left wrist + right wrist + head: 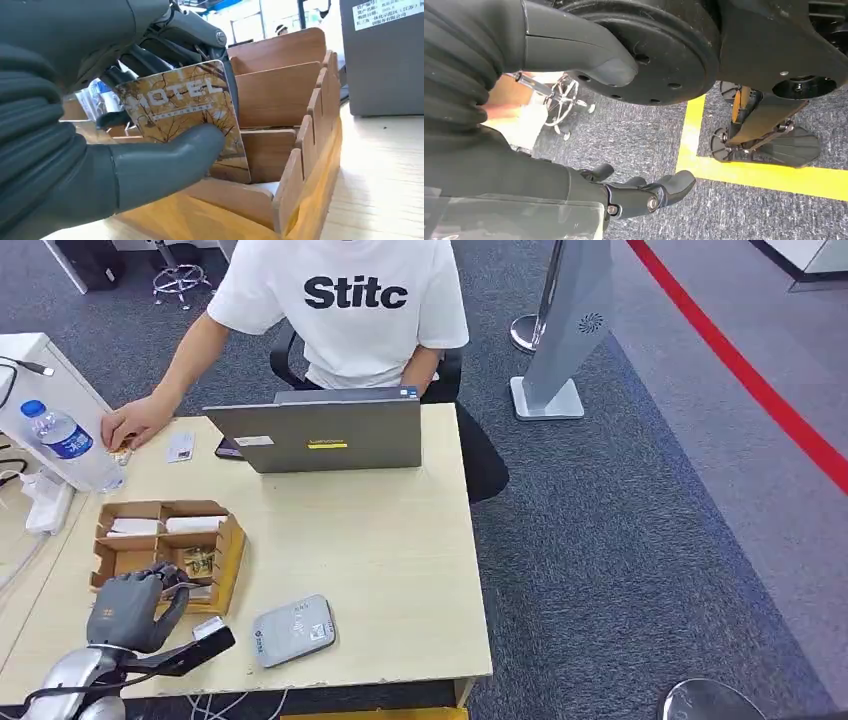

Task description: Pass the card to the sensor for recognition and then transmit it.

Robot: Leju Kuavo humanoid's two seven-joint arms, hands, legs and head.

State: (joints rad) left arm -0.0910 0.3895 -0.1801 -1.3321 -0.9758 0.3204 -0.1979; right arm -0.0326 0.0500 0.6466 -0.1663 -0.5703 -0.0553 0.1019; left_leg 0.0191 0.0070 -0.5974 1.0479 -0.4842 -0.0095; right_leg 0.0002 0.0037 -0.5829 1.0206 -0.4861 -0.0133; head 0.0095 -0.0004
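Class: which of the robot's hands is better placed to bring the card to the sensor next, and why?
Left. The left hand already holds the hotel card at the wooden box, beside the sensor. The right hand hangs near the floor.

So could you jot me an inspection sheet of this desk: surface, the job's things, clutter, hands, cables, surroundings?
Surface: pale wooden table, mostly bare at its middle.
Job's things: brown patterned hotel card at the compartmented wooden card box; flat grey card sensor near the front edge.
Clutter: grey laptop, clear water bottle with blue label, small white card.
Hands: left hand pinches the hotel card between thumb and fingers; right hand hangs over the floor, holding nothing.
Cables: white power strip and leads at the table's left.
Surroundings: seated person in a white T-shirt, grey carpet, red floor line.
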